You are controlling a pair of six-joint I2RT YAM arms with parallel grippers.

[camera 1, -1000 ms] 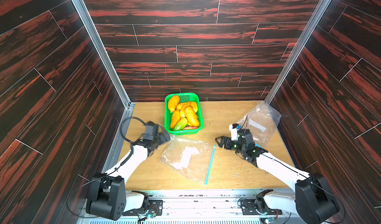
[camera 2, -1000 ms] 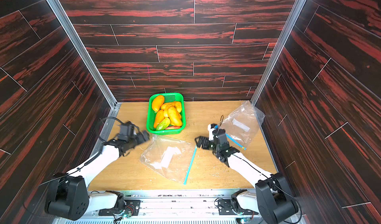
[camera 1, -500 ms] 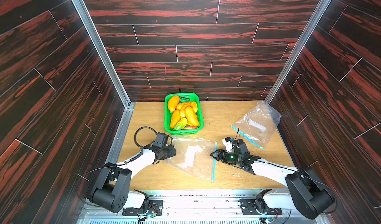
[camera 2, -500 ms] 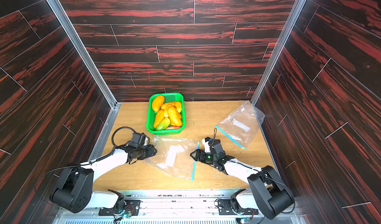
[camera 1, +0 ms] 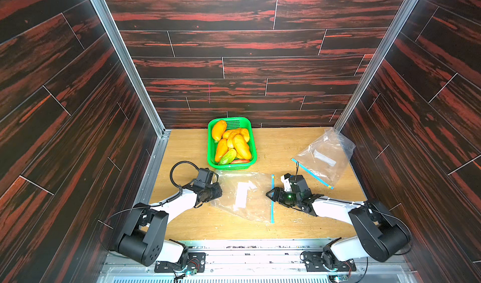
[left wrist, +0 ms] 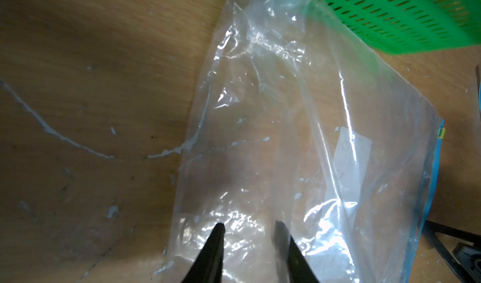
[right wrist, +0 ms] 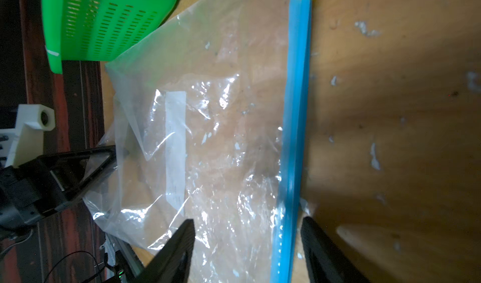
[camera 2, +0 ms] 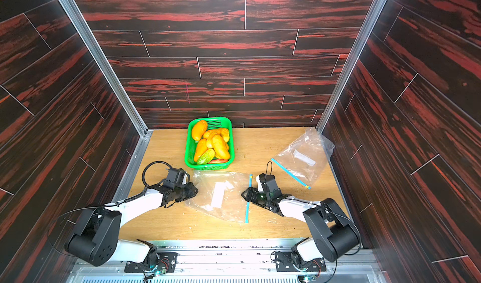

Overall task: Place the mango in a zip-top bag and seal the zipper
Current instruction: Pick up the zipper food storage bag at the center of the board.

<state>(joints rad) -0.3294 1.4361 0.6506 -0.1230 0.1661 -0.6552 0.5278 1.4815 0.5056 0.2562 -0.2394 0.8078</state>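
In both top views the clear zip-top bag (camera 1: 242, 194) (camera 2: 221, 194) lies flat on the wooden worktop (camera 1: 187, 149), just at 6 o'clock of the green perforated plastic basket (camera 1: 250, 124). The yellow-orange mangoes (camera 1: 240, 146) sit in that basket untouched. A second ago both arms were held up. Now the left fingers (camera 1: 215, 192) are down at the bag's 9 o'clock edge and the right fingers (camera 1: 274, 193) are at its 3 o'clock edge. The blue zipper strip (camera 1: 272, 211) has swung from a slant to nearly straight. A second clear plastic bag (camera 1: 325, 156) lies well apart at 2 o'clock (I am ignoring it).

Left wrist: my left fingers (left wrist: 212, 253) have drawn in over the bag's closed end. A narrow gap shows between them, so the film is not pinched yet.

Right wrist: the right fingers (right wrist: 177, 255) stand fairly wide, straddling the blue zipper strip (right wrist: 296, 112), and hold nothing.

My reading is that the zipper end is about to be gripped, so opening the mouth comes next. No mango is bagged, so the task has barely begun.
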